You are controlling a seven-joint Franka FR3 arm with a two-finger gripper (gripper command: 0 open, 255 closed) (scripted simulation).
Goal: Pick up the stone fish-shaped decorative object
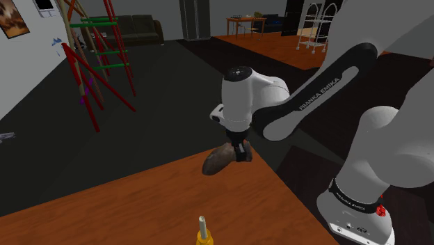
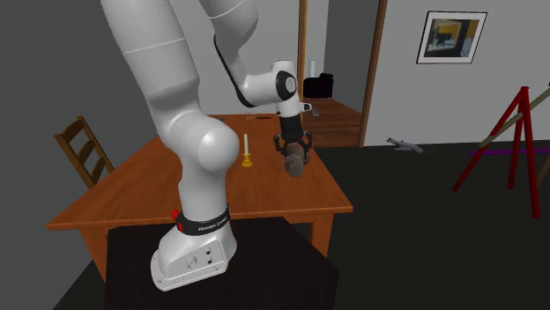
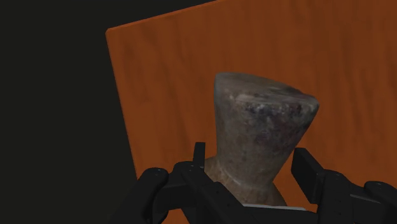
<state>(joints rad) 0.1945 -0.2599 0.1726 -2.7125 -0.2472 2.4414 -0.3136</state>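
The gripper (image 1: 242,151) (image 2: 293,143) (image 3: 251,160) points down, fingers open on either side of the narrow part of the fish (image 1: 217,161) (image 2: 294,162) (image 3: 264,121). The fish is a mottled grey-brown stone piece whose wide, flared end reaches out past the fingertips. Under the gripper lies the orange-brown wooden surface (image 1: 139,202) (image 2: 150,180) (image 3: 165,76), with one corner close by. Whether the fish touches the surface, I cannot tell. A candle (image 1: 202,227) (image 2: 246,151) in a yellow holder stands on the surface, well apart from the gripper.
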